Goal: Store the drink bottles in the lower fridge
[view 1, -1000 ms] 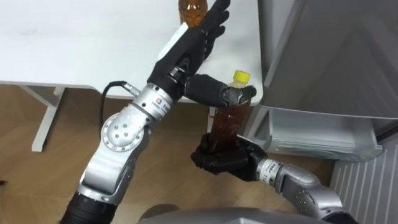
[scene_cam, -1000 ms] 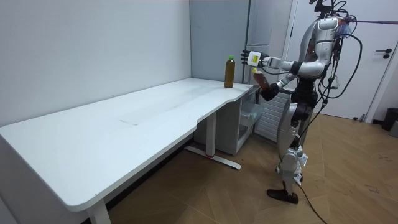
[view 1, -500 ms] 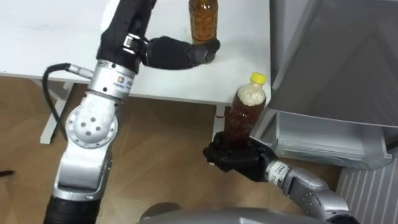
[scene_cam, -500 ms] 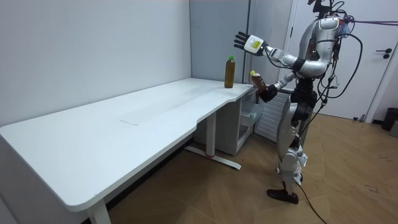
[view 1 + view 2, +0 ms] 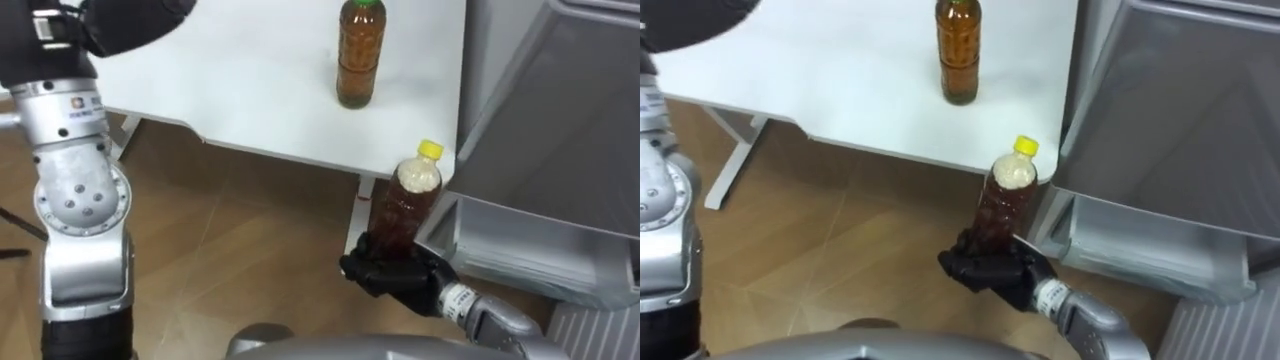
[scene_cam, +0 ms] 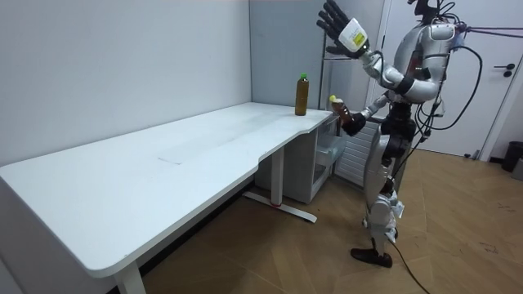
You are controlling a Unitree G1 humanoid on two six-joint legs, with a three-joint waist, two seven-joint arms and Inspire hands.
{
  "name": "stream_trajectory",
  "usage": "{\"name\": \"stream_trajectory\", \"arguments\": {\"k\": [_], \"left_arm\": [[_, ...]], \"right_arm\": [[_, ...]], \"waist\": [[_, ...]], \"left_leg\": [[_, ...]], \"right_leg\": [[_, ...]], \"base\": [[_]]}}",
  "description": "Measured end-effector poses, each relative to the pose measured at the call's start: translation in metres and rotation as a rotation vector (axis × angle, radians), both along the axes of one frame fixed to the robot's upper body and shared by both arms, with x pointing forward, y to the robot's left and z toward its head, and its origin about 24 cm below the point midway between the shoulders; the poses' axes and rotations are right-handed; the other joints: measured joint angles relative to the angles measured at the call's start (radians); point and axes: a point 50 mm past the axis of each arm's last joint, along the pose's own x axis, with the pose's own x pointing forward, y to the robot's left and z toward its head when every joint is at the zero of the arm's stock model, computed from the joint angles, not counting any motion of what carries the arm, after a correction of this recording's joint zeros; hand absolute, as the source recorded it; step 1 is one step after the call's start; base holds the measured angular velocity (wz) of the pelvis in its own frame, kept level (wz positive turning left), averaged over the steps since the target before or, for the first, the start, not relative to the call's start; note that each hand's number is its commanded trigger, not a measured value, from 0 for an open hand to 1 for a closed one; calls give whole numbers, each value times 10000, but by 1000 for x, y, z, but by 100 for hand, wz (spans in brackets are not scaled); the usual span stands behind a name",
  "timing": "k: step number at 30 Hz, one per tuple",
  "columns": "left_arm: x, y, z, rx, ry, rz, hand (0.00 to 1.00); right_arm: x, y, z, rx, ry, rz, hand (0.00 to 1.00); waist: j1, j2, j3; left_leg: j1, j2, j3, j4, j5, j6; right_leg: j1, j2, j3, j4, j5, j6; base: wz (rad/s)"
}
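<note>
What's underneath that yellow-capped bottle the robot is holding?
The right hand, its fingers curled round the yellow-capped bottle at its lower end, with wooden floor farther down. The hand covers the bottle's base, so that cannot be seen. The left hand is raised, open.

Left arm: lifted high from the shoulder, elbow bent, forearm angled up toward the room view's left.
Left hand point(image 6: 337, 18): at about head height, fingers straight and spread, holding nothing.
Right arm: low, elbow close to the waist, forearm reaching forward.
Right hand point(image 5: 393, 275): below chest level, fingers curled round the lower part of a yellow-capped bottle point(image 5: 402, 205).
</note>
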Motion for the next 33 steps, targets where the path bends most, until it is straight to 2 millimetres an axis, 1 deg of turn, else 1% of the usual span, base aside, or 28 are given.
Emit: {"name": "stream_trajectory", "arguments": {"k": [1, 2, 3, 4, 5, 6, 7, 9, 10, 11, 12, 13, 14, 16, 17, 18, 19, 20, 22, 24, 26, 28, 29, 30, 31, 33], "left_arm": [[0, 3, -5, -169, 188, 124, 0], [0, 12, -17, -545, 672, 413, 0], [0, 20, -35, -1080, 1357, 758, 0], [1, 23, -44, -1313, 1724, 918, 0], [-1, 29, -67, -1815, 2660, 1223, 0], [-6, 32, -87, -2207, 3542, 1504, 0], [-9, 33, -97, -2346, 3985, 1592, 0], [-21, 34, -139, -3351, 5781, 1812, 0], [-29, 35, -159, -3854, 6649, 2012, 0], [-33, 36, -168, -4013, 7070, 2145, 0], [-41, 38, -186, -4190, 7879, 2419, 0], [-50, 39, -202, -4298, 8733, 2695, 0], [-54, 39, -209, -4355, 9111, 2803, 0], [-72, 35, -235, -4587, 10498, 3074, 0], [-77, 35, -241, -4708, 10794, 3155, 0], [-86, 33, -250, -4751, 11387, 3278, 0], [-96, 32, -259, -4935, 11934, 3379, 0], [-101, 32, -263, -5016, 12199, 3435, 0], [-121, 32, -277, -5518, 13232, 3707, 0], [-132, 32, -284, -5883, 13851, 3772, 0], [-144, 32, -291, -6391, 14415, 3833, 0], [-168, 32, -301, -7406, 15349, 4064, 0], [-174, 31, -303, -7651, 15567, 4106, 0], [-184, 29, -306, -7983, 16009, 4102, 0], [-191, 27, -309, -8221, 16396, 4019, 0], [-196, 23, -311, -8482, 16808, 3719, 0]], "right_arm": [[0, -2, 0, -31, 0, -61, 100], [0, -5, 0, -96, 16, -210, 100], [-1, -7, 0, -200, 57, -386, 100], [-1, -9, 0, -276, 77, -467, 100], [-2, -11, -2, -418, 173, -623, 100], [-3, -13, -3, -546, 285, -748, 100], [-3, -13, -3, -597, 367, -797, 100], [-5, -14, -5, -766, 658, -1011, 100], [-8, -13, -7, -836, 784, -1111, 100], [-9, -13, -7, -873, 836, -1172, 100], [-10, -14, -8, -951, 914, -1247, 100], [-10, -14, -8, -982, 909, -1272, 100], [-10, -15, -8, -980, 906, -1300, 100], [-10, -14, -8, -859, 970, -1590, 100], [-10, -14, -8, -820, 980, -1666, 100], [-10, -15, -8, -837, 1021, -1748, 100], [-11, -16, -9, -904, 1101, -1779, 100], [-11, -16, -10, -944, 1141, -1814, 100], [-15, -18, -13, -1099, 1424, -1913, 100], [-18, -21, -15, -1258, 1667, -1979, 100], [-19, -23, -16, -1317, 1881, -2036, 100], [-21, -24, -17, -1307, 2032, -2209, 100], [-21, -25, -17, -1335, 2058, -2246, 100], [-22, -25, -18, -1401, 2131, -2307, 100], [-24, -25, -20, -1459, 2258, -2377, 100], [-28, -26, -23, -1544, 2540, -2473, 100]], "waist": [[4, 18, 2], [-9, 68, 19], [-7, 130, 24], [-14, 170, 49], [-43, 175, 48], [-61, 195, 23], [-61, 174, 18], [-95, 56, -3], [-140, -33, -58], [-169, -73, -79], [-190, -113, -89], [-195, -143, -86], [-209, -152, -77], [-266, -157, -58], [-281, -158, -47], [-303, -115, -17], [-350, -110, -17], [-348, -114, -18], [-395, -126, -12], [-406, -150, -20], [-371, -124, -16], [-391, -64, -10], [-436, -63, -11], [-507, -68, -7], [-552, -85, -4], [-579, -96, -16]], "left_leg": [[32, -1, -8, -10, 0, 0], [93, -4, -15, -22, 0, 0], [154, -18, -15, -58, 0, 0], [187, -19, -19, -77, 0, 0], [199, -26, -17, -151, 3, -5], [187, -37, 0, -174, 13, -17], [179, -37, 13, -183, 21, -22], [165, -42, 18, -161, 51, -26], [144, -54, -9, -132, 49, -27], [145, -56, -14, -130, 48, -29], [148, -55, -16, -135, 45, -32], [167, -54, -6, -164, 44, -32], [175, -54, 4, -180, 42, -32], [201, -52, 10, -239, 33, -32], [195, -49, 7, -240, 30, -33], [194, -42, 1, -249, 24, -35], [208, -43, 3, -265, 22, -33], [222, -42, 19, -275, 23, -33], [185, -40, 38, -334, 22, -33], [56, -36, 37, -305, 23, -31], [-42, -20, 104, -279, 24, -30], [26, -3, 242, -337, 24, -29], [34, -3, 246, -345, 24, -29], [23, -4, 247, -357, 24, -29], [-9, -3, 244, -359, 23, -29], [-91, -2, 245, -347, 20, -26]], "right_leg": [[26, 0, 0, 3, 0, 1], [107, 2, -12, -36, -1, 2], [209, 3, -4, -136, -1, 1], [252, 3, -13, -142, -1, 1], [255, 1, -28, -147, -5, 7], [235, 0, -17, -188, -14, 14], [230, 5, -9, -233, -16, 14], [238, 24, 51, -307, -13, 9], [252, 20, 18, -311, -11, 7], [255, 18, 6, -309, -11, 7], [256, 17, -9, -297, -10, 7], [248, 13, -8, -279, -8, 7], [245, 12, -5, -283, -7, 7], [246, 13, -14, -285, -7, 8], [241, 16, -13, -287, -7, 8], [239, 21, -9, -284, -6, 8], [248, 21, -6, -285, -7, 8], [246, 21, 18, -282, -7, 8], [223, 24, 59, -270, -6, 8], [82, 22, 79, -212, -6, 7], [-57, 19, 116, -161, -3, 2], [-58, 20, 203, -133, 1, -3], [-62, 20, 211, -133, 1, -3], [-80, 20, 213, -133, 1, -3], [-117, 22, 219, -134, 1, -3], [-204, 22, 220, -127, 1, -3]], "base": [[0], [0], [0], [0], [0], [0], [-5], [0], [6], [5], [0], [0], [-3], [0], [0], [0], [0], [-6], [-5], [0], [-9], [-16], [-4], [0], [0], [0]]}}
